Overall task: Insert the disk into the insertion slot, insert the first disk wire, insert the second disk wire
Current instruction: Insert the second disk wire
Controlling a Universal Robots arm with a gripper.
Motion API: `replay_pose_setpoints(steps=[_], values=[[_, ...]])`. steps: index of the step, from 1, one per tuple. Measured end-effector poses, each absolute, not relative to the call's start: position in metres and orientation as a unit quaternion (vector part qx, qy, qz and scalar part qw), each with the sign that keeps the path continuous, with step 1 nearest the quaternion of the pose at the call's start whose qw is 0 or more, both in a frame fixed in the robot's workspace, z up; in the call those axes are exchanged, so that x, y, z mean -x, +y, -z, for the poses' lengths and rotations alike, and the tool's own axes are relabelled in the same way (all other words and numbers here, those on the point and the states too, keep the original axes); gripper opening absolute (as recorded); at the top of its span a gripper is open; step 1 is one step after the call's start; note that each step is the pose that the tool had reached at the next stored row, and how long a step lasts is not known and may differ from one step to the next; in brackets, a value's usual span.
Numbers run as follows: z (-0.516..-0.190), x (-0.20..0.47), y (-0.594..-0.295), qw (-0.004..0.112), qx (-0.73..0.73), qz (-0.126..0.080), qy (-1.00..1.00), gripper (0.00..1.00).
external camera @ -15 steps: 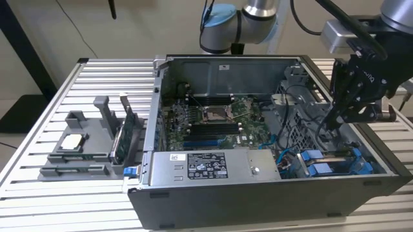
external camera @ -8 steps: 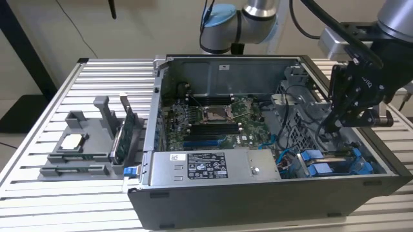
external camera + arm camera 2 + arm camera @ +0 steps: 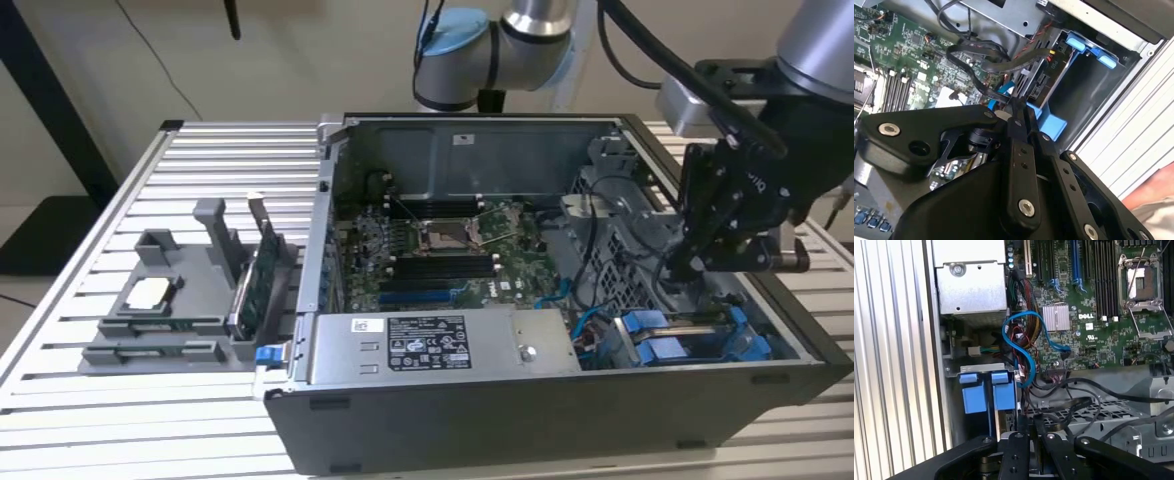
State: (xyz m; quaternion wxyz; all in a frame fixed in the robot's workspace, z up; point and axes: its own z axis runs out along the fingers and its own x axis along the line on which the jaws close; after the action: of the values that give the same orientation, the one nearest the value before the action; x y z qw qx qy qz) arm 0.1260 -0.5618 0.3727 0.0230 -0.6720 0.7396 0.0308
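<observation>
The disk (image 3: pixel 1048 80) sits in the insertion slot (image 3: pixel 1089 95) of the dark drive cage. Its blue carrier (image 3: pixel 663 345) shows at the case's front corner on the exterior view's right, and the carrier's blue tabs (image 3: pixel 986 390) face the case wall. My gripper (image 3: pixel 681 270) hangs inside the case just above the cage. In both wrist views its fingers (image 3: pixel 1016 117) stand close together, shut on a black disk wire (image 3: pixel 979 50) that loops toward the disk's back end. A thin blue cable (image 3: pixel 1026 340) runs from the motherboard toward the cage.
Motherboard (image 3: pixel 441 250) fills the case floor, and a silver power supply (image 3: pixel 427 345) sits at the front. On the exterior view's left a grey holder tray (image 3: pixel 174 300) carries cards and a silver chip (image 3: pixel 271 352). A person's hand (image 3: pixel 1154 197) rests beside the slatted table (image 3: pixel 200 180).
</observation>
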Motion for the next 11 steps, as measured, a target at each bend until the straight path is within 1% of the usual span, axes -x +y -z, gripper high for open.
replay_pose_setpoints(steps=[11], values=[[-0.3652, -0.1262, -0.5653, 0.023, 0.672, -0.031, 0.74, 0.16]])
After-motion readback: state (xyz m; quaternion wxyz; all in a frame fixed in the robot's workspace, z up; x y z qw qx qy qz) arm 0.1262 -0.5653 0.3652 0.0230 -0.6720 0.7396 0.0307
